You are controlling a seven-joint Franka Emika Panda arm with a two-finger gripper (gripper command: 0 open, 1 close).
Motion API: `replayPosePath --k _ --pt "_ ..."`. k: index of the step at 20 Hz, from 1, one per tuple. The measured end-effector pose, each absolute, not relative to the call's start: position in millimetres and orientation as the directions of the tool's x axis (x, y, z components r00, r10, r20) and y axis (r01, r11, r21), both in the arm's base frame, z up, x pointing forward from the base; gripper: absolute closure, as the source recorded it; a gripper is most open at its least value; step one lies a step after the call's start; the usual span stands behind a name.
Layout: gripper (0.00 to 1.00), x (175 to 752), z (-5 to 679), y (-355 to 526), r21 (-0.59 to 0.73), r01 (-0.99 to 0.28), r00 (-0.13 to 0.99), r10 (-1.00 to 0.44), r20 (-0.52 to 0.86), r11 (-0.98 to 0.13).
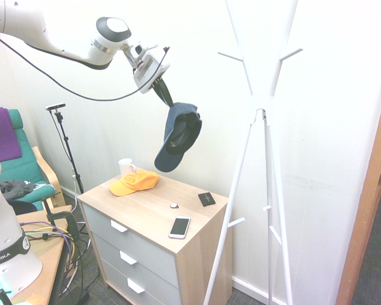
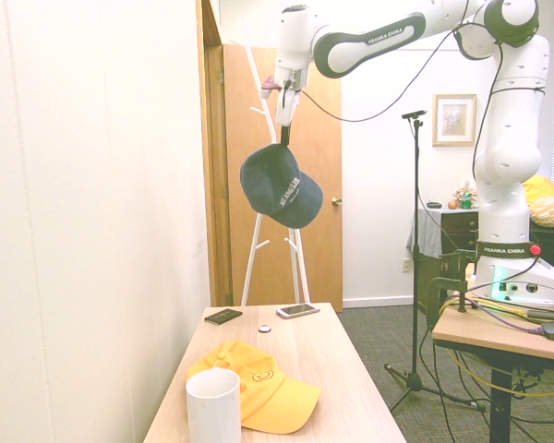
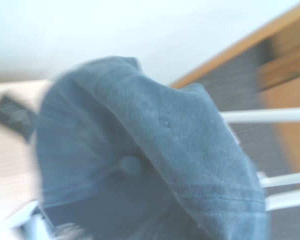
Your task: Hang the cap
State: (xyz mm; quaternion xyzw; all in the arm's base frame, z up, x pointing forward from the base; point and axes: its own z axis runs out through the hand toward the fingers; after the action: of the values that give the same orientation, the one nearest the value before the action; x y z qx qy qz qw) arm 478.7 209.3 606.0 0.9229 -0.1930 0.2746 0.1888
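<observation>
— While the cap (image 1: 180,135) hangs in the air, where do you see it?

— You find it dangling from the gripper (image 1: 162,93), whose fingers are clamped on its back edge, well above the dresser (image 1: 153,216) (brim pointing down).

— And on the dresser top?

— You see the orange cap (image 1: 134,183) and white mug (image 1: 126,167) near its back left corner, the phone (image 1: 180,227) at its front edge.

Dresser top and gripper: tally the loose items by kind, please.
Caps: 2 (navy cap held up by the gripper, orange-yellow cap on the dresser)
Mugs: 1 (white mug)
Phones: 1 (phone)
Small black cards: 1 (black card)
Small round discs: 1 (disc)
Total: 6
</observation>
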Motion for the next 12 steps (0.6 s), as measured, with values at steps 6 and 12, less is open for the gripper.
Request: replayPosePath --k 6,12 --pt "1.00 473 714 182 0.281 -0.537 0.674 -0.205 0.710 -0.795" --pt "1.00 448 798 115 0.247 -0.607 0.598 -0.229 0.768 -0.755"
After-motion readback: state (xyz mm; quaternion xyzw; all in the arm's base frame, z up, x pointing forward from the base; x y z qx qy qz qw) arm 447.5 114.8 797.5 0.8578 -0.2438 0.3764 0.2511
